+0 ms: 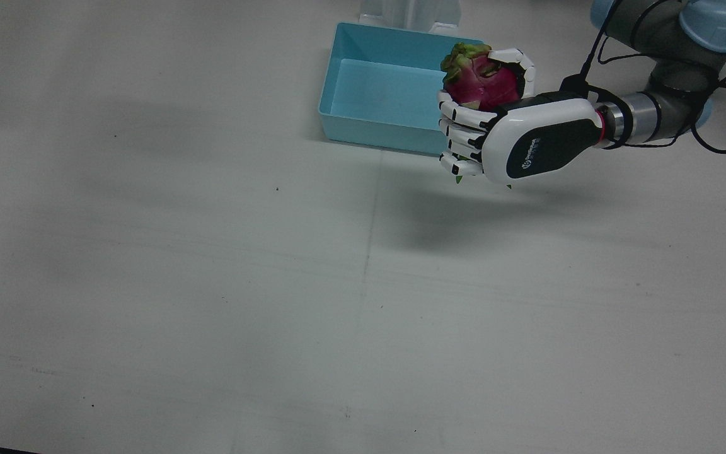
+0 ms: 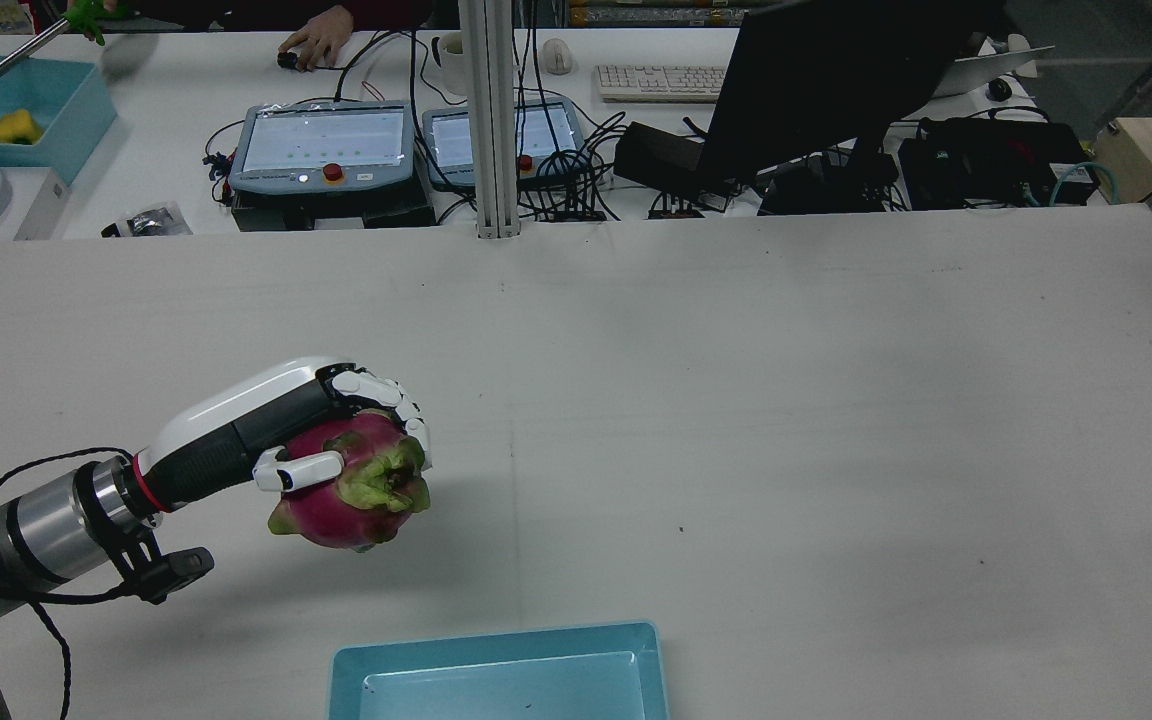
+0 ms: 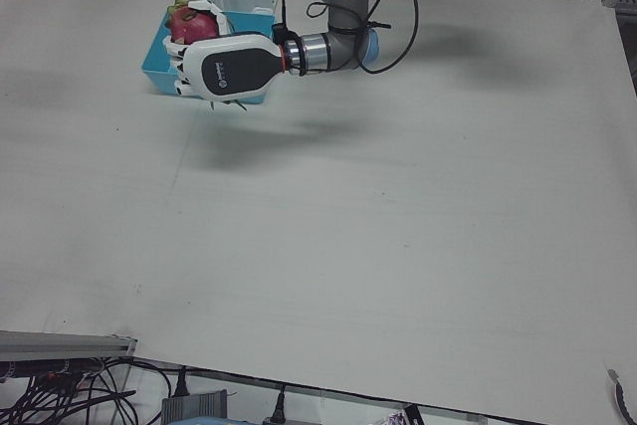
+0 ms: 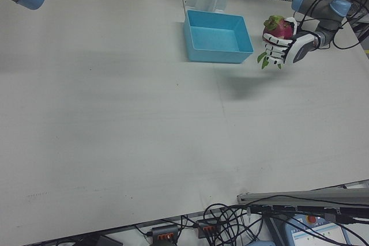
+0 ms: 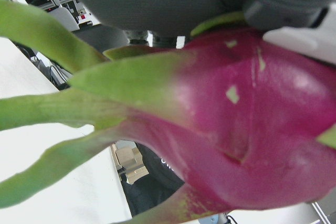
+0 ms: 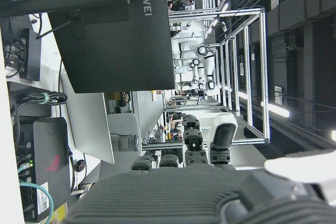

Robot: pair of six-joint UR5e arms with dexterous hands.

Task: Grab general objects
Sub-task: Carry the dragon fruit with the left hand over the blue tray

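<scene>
A pink dragon fruit [image 1: 486,82] with green scales is held in my left hand [image 1: 527,135], whose fingers wrap around it. The hand carries it above the table, beside the right end of the light blue bin [image 1: 369,126] in the front view. In the rear view the fruit [image 2: 356,490] and hand [image 2: 256,420] hang left of and beyond the bin [image 2: 496,645]. The fruit fills the left hand view [image 5: 236,129]. The bin looks empty. My right hand [image 6: 184,192] shows only in its own view, holding nothing.
A white pedestal [image 1: 410,16] stands right behind the bin. The left arm [image 1: 665,63] reaches in from the top right of the front view. Beyond the table's far edge are control pendants [image 2: 326,145], cables and a monitor [image 2: 836,80].
</scene>
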